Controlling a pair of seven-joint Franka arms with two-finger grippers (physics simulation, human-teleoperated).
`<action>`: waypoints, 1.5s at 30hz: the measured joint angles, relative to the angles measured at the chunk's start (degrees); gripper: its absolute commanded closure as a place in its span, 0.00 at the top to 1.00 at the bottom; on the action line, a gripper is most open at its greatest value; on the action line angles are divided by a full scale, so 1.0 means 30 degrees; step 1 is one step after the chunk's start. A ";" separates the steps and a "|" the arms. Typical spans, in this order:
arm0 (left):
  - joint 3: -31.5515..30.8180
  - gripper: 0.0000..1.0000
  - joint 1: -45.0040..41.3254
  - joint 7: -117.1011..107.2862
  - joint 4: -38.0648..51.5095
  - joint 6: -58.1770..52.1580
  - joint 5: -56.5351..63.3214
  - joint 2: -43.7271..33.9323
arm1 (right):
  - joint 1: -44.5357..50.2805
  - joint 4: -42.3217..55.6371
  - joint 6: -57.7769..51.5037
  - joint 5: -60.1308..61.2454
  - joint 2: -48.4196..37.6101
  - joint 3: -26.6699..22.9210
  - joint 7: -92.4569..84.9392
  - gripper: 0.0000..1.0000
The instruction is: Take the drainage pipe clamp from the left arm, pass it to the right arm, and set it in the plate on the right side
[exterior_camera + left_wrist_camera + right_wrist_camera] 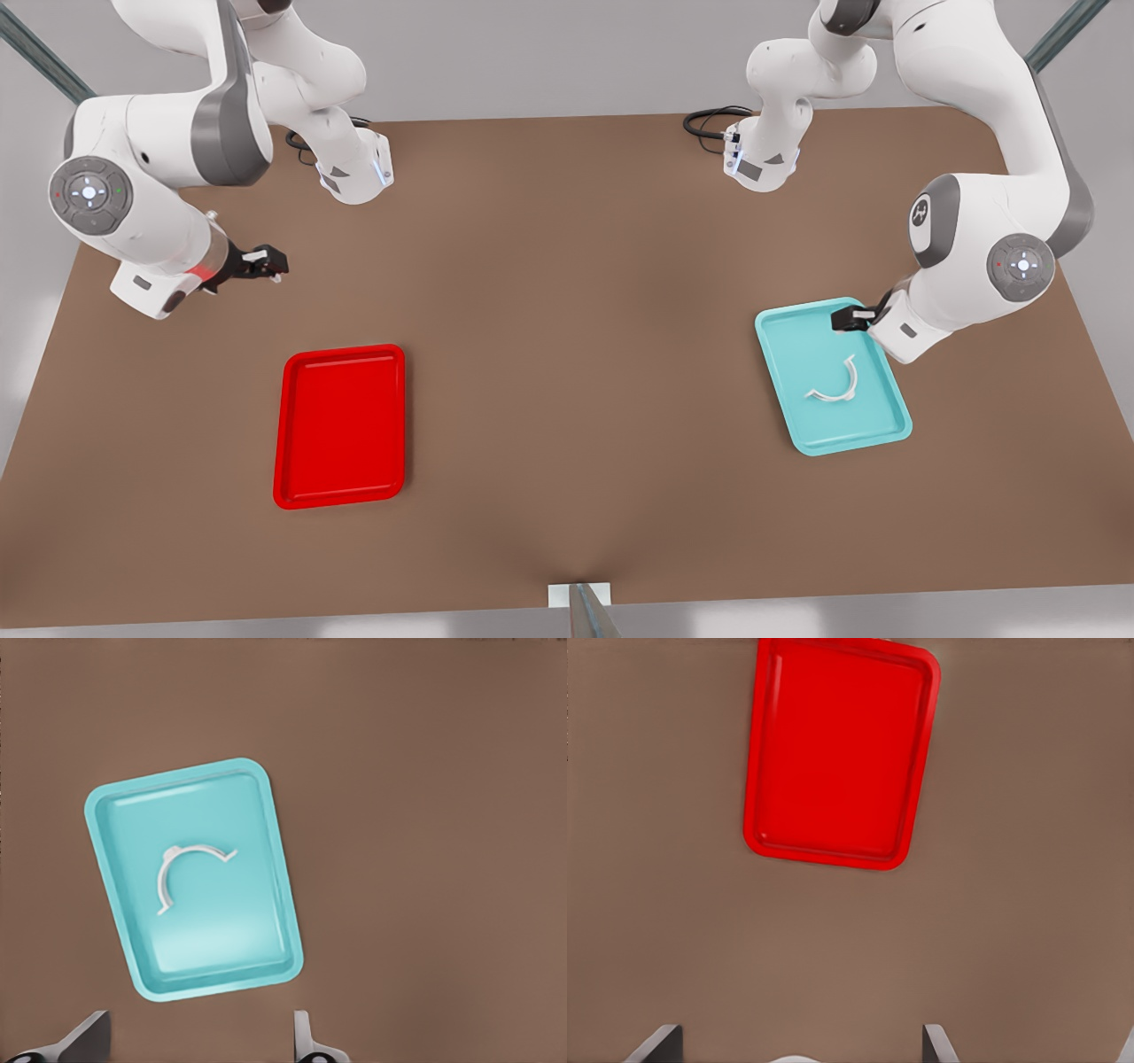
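Two trays lie on one brown table (567,266): one red plate (339,426) and one teal tray (831,376). One white pipe clamp (835,384). Two white robot arms, each with one black gripper.

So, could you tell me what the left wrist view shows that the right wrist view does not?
The left wrist view shows the teal tray with the drainage pipe clamp lying inside it, untouched, and the open left gripper above the table near it. The right wrist view instead shows the red plate, with nothing in it, and the open right gripper. Both share the brown table and spread fingertips holding nothing.
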 measured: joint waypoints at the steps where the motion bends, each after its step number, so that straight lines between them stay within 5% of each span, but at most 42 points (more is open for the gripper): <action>1: 0.0011 1.00 0.0005 0.0002 0.0001 0.0029 0.0029 0.0019 | 0.0021 -0.0022 0.0093 0.0012 0.0001 0.0000 -0.0045 1.00; 12: 0.0995 1.00 0.2589 0.1560 -0.0638 0.5426 -0.0610 0.7592 | -0.2030 0.0542 0.0630 -0.0111 0.0285 0.1335 -0.0379 1.00; 26: 0.2299 1.00 0.3052 0.4279 -0.5027 1.0356 -0.0644 0.7679 | -0.1927 0.0230 0.0736 -0.0153 0.0583 0.1771 -0.0484 1.00; 27: 0.2306 0.86 0.3027 0.4304 -0.5094 1.0465 -0.0659 0.7677 | -0.1932 0.0224 0.0736 -0.0156 0.0586 0.1773 -0.0486 1.00; 29: 0.2310 0.84 0.2967 0.4348 -0.5203 1.0595 -0.0697 0.7657 | -0.1920 0.0220 0.0728 -0.0155 0.0615 0.1775 -0.0491 1.00; 30: 0.2311 0.68 0.2949 0.4354 -0.5311 1.0630 -0.0701 0.7637 | -0.1911 0.0219 0.0722 -0.0155 0.0631 0.1776 -0.0493 1.00; 33: 0.2300 0.56 0.2933 0.4325 -0.5545 1.0696 -0.0796 0.7590 | -0.1895 0.0218 0.0681 -0.0163 0.0645 0.1772 -0.0499 1.00; 45: 0.2311 0.54 0.2990 0.3919 -0.5915 1.0867 -0.1592 0.7638 | -0.1911 0.0189 0.0527 -0.0220 0.0822 0.1747 -0.0515 1.00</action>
